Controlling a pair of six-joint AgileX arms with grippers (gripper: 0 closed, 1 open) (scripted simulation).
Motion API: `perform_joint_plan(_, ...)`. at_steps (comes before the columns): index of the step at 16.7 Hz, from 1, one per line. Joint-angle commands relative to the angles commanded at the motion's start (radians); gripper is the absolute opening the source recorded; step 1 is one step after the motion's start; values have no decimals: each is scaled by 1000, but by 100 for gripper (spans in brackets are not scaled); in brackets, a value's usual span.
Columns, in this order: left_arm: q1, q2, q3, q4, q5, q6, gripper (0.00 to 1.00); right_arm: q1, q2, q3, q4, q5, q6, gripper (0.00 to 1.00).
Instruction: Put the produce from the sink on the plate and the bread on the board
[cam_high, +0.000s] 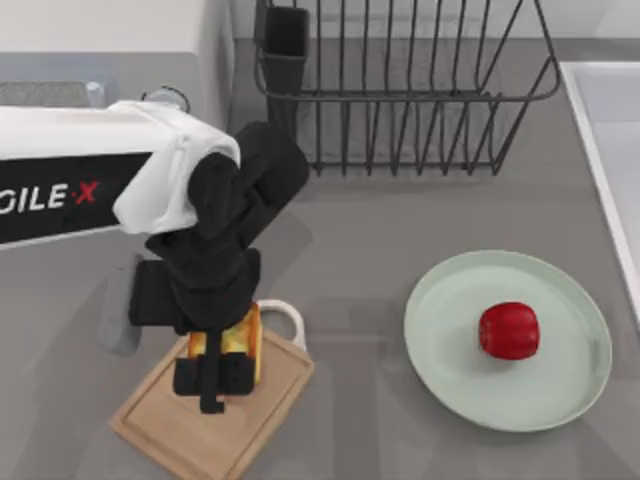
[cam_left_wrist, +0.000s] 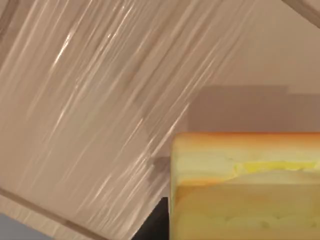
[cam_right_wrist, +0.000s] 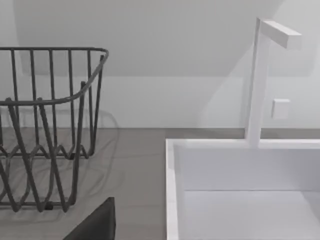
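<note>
The bread (cam_high: 247, 338), a small cube with a toasted orange top, sits low over the wooden board (cam_high: 215, 420) at the front left, near the board's white loop handle (cam_high: 288, 318). My left gripper (cam_high: 215, 375) is shut on it from above. In the left wrist view the bread (cam_left_wrist: 245, 185) is very close, with the board's grain (cam_left_wrist: 100, 100) right under it. The red produce (cam_high: 509, 330) rests on the mint-green plate (cam_high: 450, 350) at the right, slightly right of its middle. The white sink (cam_high: 600, 150) runs along the right edge of the table.
A dark wire dish rack (cam_high: 400, 90) stands at the back centre and also appears as the rack (cam_right_wrist: 50, 125) beside the sink basin (cam_right_wrist: 172, 190) with its white tap (cam_right_wrist: 260, 75). A dark piece of my parked right arm (cam_right_wrist: 95, 224) pokes in there. Grey counter (cam_high: 350, 260) lies between board and plate.
</note>
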Motion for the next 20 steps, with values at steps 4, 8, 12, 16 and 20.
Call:
perform_joint_plan(4, -1, 21, -26, 25, 0, 0, 0, 0, 0, 0, 0, 0, 0, 100)
perform_joint_plan(8, -1, 21, -26, 25, 0, 0, 8, 0, 0, 0, 0, 0, 0, 100)
perform_joint_plan(12, -1, 21, -26, 25, 0, 0, 38, 0, 0, 0, 0, 0, 0, 100)
perform_joint_plan(16, -1, 21, -26, 25, 0, 0, 68, 0, 0, 0, 0, 0, 0, 100)
perform_joint_plan(20, -1, 21, -26, 25, 0, 0, 98, 0, 0, 0, 0, 0, 0, 100)
